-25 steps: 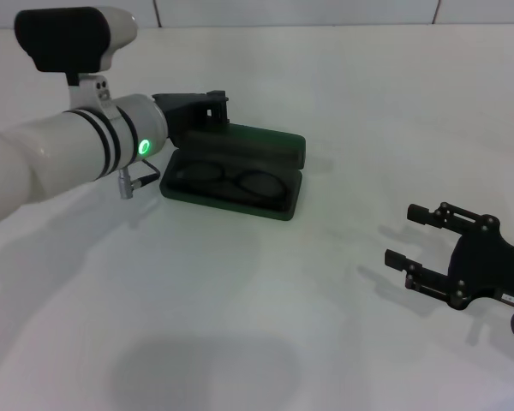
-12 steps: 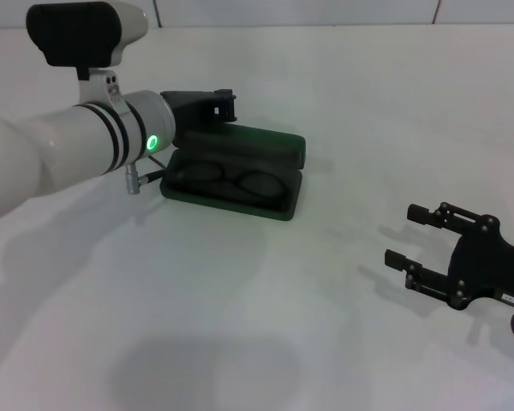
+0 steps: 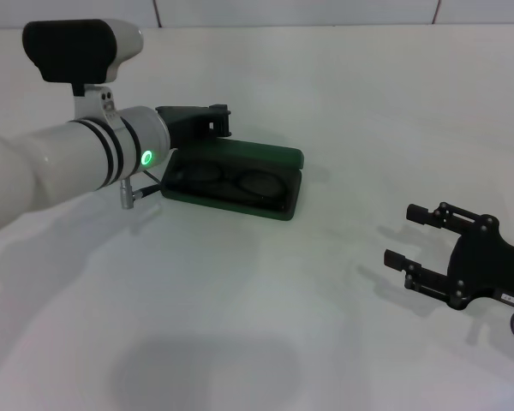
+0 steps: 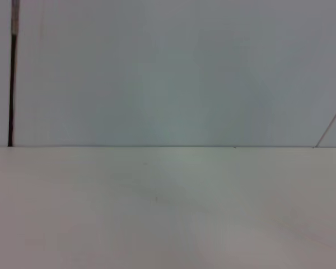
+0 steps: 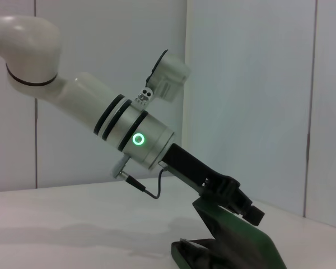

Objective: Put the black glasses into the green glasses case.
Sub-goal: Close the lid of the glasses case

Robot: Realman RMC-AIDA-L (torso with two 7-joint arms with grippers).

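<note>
My left gripper (image 3: 212,120) leans on the green glasses case (image 3: 240,193) lid; its fingers are nearly closed. The black glasses (image 3: 230,180) lie inside. Pushing off-centre could skid the case across the worktop (image 3: 265,291). Right gripper (image 3: 418,244) parked, fingers apart.

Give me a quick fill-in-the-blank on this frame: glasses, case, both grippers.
1. The black glasses lie ____ the green glasses case.
2. The gripper at the case's lid is the ____ gripper.
3. The right gripper is held apart from the case above the white table, and its fingers are ____.
4. In the right wrist view the lid stands ____, neither fully open nor shut.

Missing words: inside; left; open; partly raised
</note>
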